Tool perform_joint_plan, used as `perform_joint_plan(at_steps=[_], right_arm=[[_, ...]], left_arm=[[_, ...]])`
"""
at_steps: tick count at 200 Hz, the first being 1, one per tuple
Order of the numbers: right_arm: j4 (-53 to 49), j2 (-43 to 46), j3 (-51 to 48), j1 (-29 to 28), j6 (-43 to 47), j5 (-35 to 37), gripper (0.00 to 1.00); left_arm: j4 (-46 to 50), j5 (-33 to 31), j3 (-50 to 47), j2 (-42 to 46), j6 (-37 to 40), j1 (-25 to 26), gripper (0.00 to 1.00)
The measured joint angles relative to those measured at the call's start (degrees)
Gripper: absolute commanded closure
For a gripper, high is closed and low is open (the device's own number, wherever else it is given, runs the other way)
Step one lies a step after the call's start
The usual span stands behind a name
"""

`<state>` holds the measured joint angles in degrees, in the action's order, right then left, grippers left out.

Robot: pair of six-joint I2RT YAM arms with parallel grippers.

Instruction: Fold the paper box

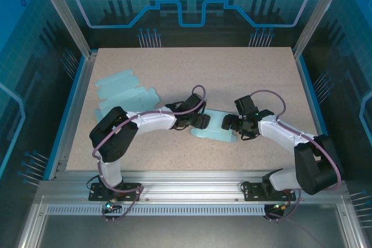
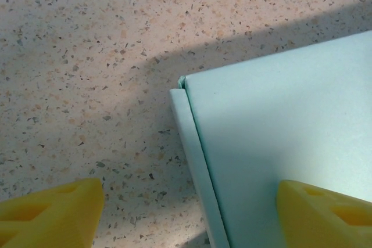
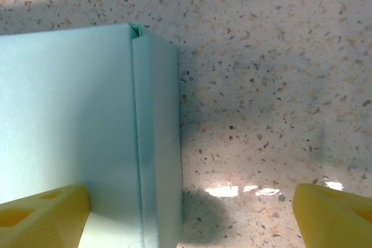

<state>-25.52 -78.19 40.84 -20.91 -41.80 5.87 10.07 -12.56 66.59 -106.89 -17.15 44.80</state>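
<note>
Left tool and right tool, open, astride paper box on speckled table amid blue walls

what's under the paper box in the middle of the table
The paper box lies flat on the speckled table, which shows beside it. A narrow flap runs along its side. Anything directly beneath is covered by the card and cannot be seen.

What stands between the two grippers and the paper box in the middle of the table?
Nothing visible does. The left gripper and the right gripper are at opposite ends of the paper box. In each wrist view, the open jaws straddle a folded side flap of the box.
</note>
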Motion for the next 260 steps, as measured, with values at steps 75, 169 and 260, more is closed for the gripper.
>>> perform_joint_plan(at_steps=[75, 169, 260], right_arm=[[-0.13, 1.60, 0.04, 0.09, 1.09, -1.29, 0.07], [3.37, 5.42, -2.08, 4.15, 1.51, -9.25, 0.13], [-4.66, 11.39, 1.62, -23.37, 14.08, 12.35, 0.19]], left_arm=[[0.17, 1.36, -2.43, 2.69, -1.03, -0.94, 0.26], [-4.59, 12.87, -7.13, 6.34, -6.34, -7.10, 0.35], [-6.05, 14.58, -10.54, 7.45, -8.46, -9.40, 0.32]])
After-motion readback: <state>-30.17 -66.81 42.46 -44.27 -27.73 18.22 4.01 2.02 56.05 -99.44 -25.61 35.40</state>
